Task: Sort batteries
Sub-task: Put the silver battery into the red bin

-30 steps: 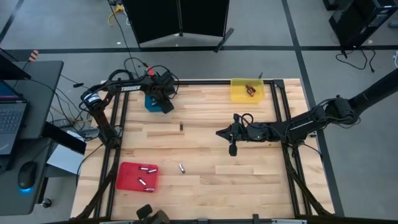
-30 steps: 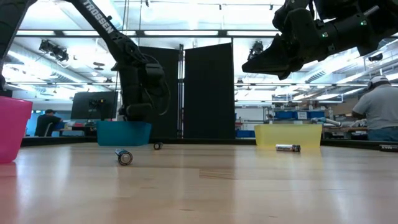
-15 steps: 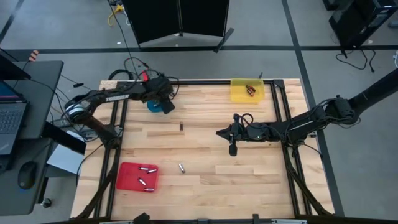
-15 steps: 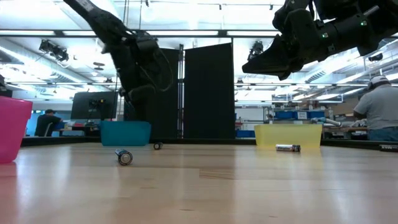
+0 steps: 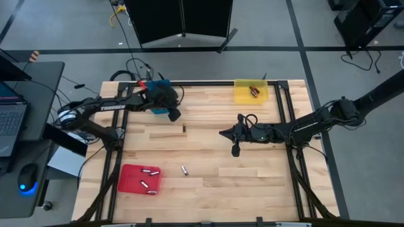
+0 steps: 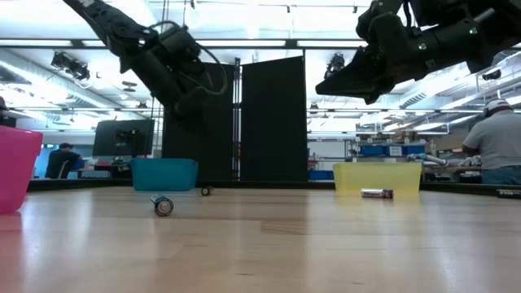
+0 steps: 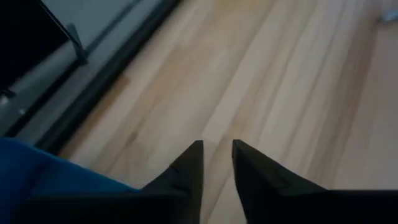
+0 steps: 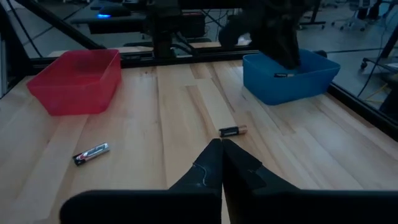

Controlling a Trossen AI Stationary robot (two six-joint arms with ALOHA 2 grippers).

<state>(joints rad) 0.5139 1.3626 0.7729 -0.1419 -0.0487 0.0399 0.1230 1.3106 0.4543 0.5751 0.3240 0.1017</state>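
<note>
Two batteries lie loose on the wood: a small dark one [image 5: 184, 129] [image 8: 233, 130] and a silvery one [image 5: 184, 170] [image 6: 163, 205] [image 8: 91, 153]. Others lie in the red tray [image 5: 139, 178], in the yellow tray [image 5: 250, 90] and in the blue tray [image 8: 289, 78]. My left gripper [image 5: 173, 114] [image 7: 217, 146] hangs above the table just off the blue tray's right side, narrowly open and holding nothing. My right gripper [image 5: 221, 134] [image 8: 221, 144] hovers over the table's middle, pointing toward the left edge, shut and holding nothing.
The blue tray [image 5: 156, 104] sits at the far left, the yellow one at the far right, the red one at the near left. A black frame rail [image 5: 208, 82] runs along the table's far edge. A person [image 6: 492, 142] stands in the room beyond the table.
My left gripper has risen out of the blue tray and moved a little toward the table's right and near side, now hanging over bare wood beside the tray. The batteries and trays have kept their places.
</note>
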